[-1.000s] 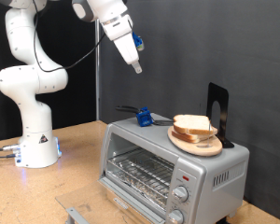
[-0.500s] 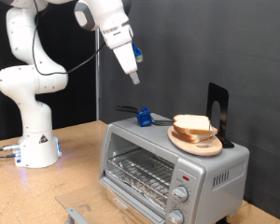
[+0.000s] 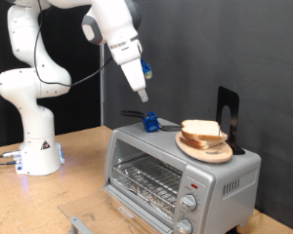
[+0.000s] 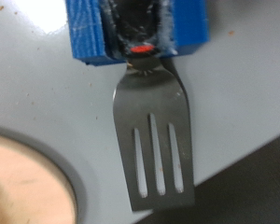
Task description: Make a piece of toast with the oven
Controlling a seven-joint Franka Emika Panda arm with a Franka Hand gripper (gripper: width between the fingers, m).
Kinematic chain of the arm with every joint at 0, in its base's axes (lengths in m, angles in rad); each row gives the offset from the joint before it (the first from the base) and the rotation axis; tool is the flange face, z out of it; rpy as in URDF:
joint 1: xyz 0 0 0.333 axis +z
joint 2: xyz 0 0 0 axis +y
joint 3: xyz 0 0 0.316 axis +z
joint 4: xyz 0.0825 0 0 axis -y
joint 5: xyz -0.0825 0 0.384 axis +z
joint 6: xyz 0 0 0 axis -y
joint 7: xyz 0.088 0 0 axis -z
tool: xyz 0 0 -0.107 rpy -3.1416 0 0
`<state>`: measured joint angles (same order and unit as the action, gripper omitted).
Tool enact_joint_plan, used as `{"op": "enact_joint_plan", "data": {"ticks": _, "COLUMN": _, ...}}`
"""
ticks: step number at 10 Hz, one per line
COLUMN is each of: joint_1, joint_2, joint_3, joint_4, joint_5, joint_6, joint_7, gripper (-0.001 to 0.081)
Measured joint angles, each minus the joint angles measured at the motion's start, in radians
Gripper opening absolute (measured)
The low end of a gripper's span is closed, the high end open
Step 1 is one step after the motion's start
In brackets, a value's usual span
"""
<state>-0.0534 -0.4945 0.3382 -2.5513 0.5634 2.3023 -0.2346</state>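
The silver toaster oven (image 3: pixel 181 174) stands at the exterior view's lower right, its wire rack visible at the front. Pale bread with a brown crust (image 3: pixel 202 130) lies on a round wooden plate (image 3: pixel 207 150) on the oven's top; it is a stack of two slices. My gripper (image 3: pixel 144 96) points down, a little above a blue holder (image 3: pixel 149 123) on the oven's back corner. In the wrist view the blue holder (image 4: pixel 89 33) grips a slotted metal spatula (image 4: pixel 154 140) lying on the oven's top (image 4: pixel 47 93). The plate's rim (image 4: pixel 69 191) shows beside it. No fingers show there.
A black upright stand (image 3: pixel 228 117) is on the oven's top behind the plate. Two round knobs (image 3: pixel 189 202) are on the oven's front. The arm's white base (image 3: pixel 34 146) stands on the wooden table at the exterior view's left. A flat grey piece (image 3: pixel 80 223) lies before the oven.
My gripper has come down towards the blue holder and spatula. The oven, bread and plate have not moved.
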Motion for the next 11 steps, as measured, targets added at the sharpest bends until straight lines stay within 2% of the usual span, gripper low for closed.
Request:
{"op": "enact_joint_plan", "data": {"ticks": 4, "joint_1": 0.002, "joint_2": 0.084, "joint_3": 0.023, "joint_4": -0.019, "joint_5": 0.0, "joint_6": 0.074, "joint_7": -0.024, "gripper": 0.0809}}
{"op": "enact_joint_plan", "data": {"ticks": 11, "joint_1": 0.035, "joint_2": 0.137, "joint_3": 0.047, "joint_4": -0.037, "joint_5": 0.04, "joint_6": 0.13, "joint_7": -0.064, "gripper": 0.0809}}
